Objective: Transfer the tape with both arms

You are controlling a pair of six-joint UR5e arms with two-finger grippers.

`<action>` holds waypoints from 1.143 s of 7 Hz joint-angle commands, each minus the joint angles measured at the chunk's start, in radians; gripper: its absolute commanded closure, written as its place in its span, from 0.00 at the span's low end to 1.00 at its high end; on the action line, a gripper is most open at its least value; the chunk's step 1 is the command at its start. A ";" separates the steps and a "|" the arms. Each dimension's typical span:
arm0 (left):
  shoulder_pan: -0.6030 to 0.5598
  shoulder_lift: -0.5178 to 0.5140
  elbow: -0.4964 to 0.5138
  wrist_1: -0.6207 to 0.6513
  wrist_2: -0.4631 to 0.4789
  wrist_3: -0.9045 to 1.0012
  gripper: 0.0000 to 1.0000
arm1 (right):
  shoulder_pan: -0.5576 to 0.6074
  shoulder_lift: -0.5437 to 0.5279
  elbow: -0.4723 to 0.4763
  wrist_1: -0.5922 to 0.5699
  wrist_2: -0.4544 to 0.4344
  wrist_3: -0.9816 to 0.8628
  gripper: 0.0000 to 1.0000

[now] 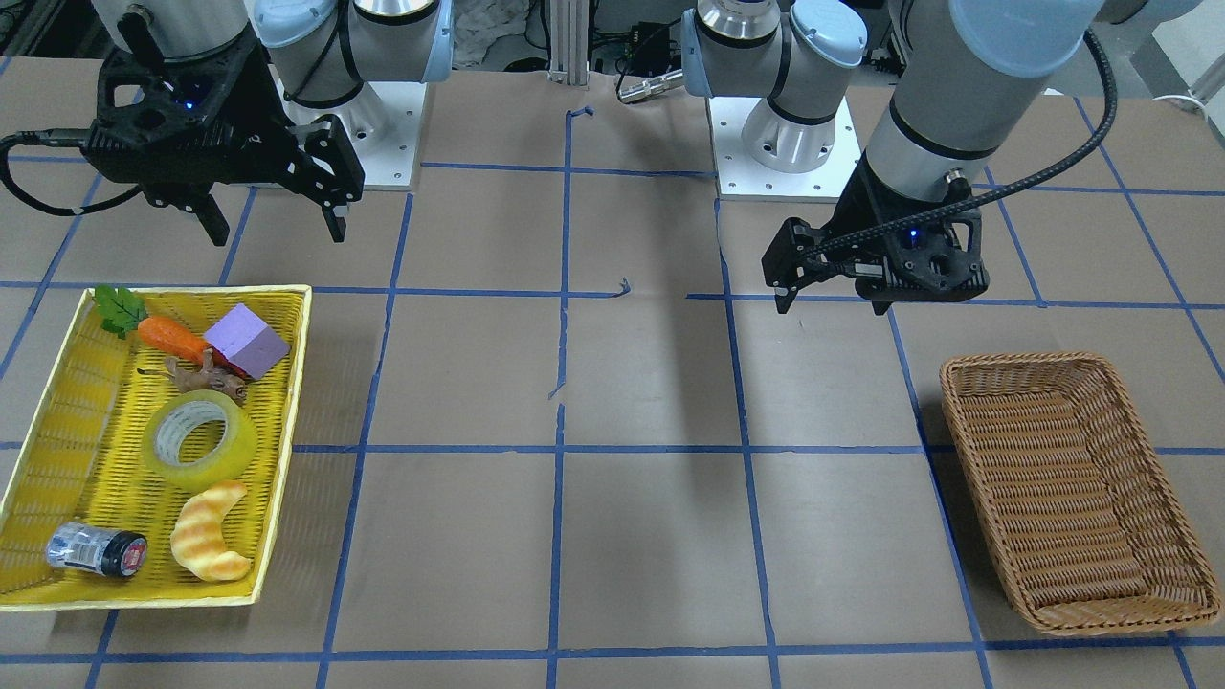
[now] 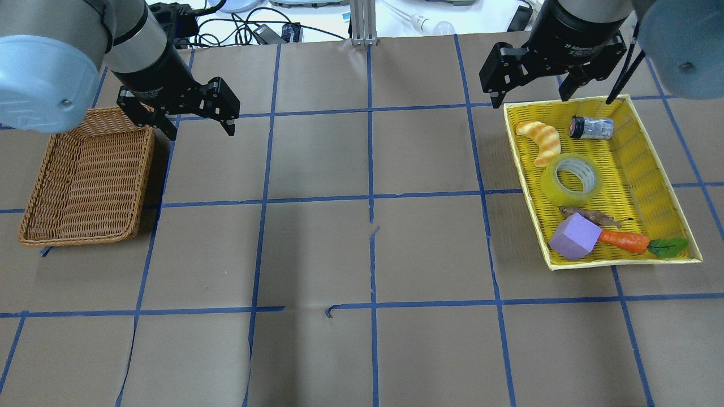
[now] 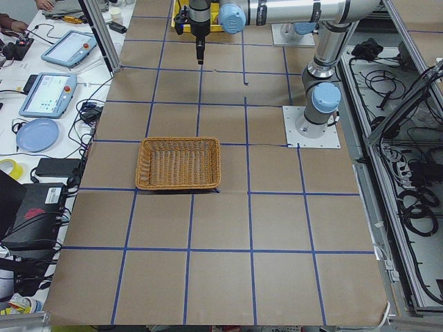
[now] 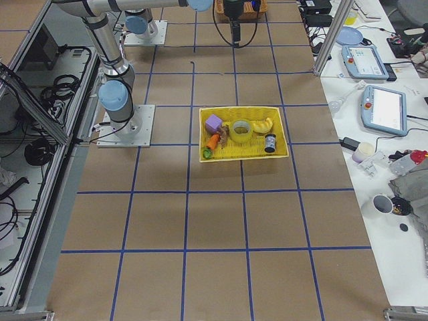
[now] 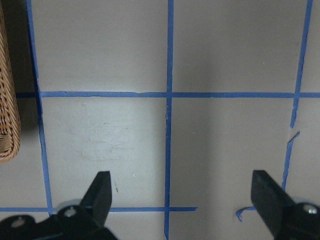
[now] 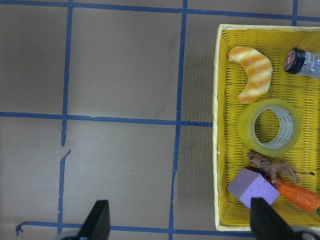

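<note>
The tape [image 1: 239, 461], a yellow-green translucent roll, lies flat in the yellow tray [image 1: 297, 383] between a croissant and a purple block. It also shows in the overhead view [image 2: 551, 189] and the right wrist view [image 6: 245, 125]. My right gripper [image 1: 278, 233] is open and empty. It hangs above the table at the tray's far edge in the overhead view [image 2: 534, 96], well apart from the tape. My left gripper [image 2: 200, 133] is open and empty, above bare table beside the wicker basket [image 2: 85, 181].
The tray also holds a croissant [image 2: 540, 141], a small bottle [image 2: 591, 128], a purple block [image 2: 572, 238], a carrot [image 2: 625, 241] and a brown figure [image 2: 588, 215]. The wicker basket [image 1: 1081, 498] holds nothing. Blue tape lines grid the brown table.
</note>
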 commanded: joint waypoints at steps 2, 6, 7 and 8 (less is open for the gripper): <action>0.000 0.000 0.000 -0.008 0.000 0.001 0.00 | -0.001 0.002 0.000 0.002 -0.001 0.000 0.00; 0.000 0.000 0.000 -0.008 0.029 0.001 0.00 | -0.008 0.006 -0.002 0.005 0.000 -0.005 0.00; 0.000 0.000 0.000 -0.007 0.037 0.001 0.00 | -0.011 0.009 -0.009 0.008 -0.001 -0.009 0.00; 0.000 -0.002 0.000 -0.007 0.037 0.001 0.00 | -0.040 0.014 -0.009 0.003 0.000 -0.014 0.00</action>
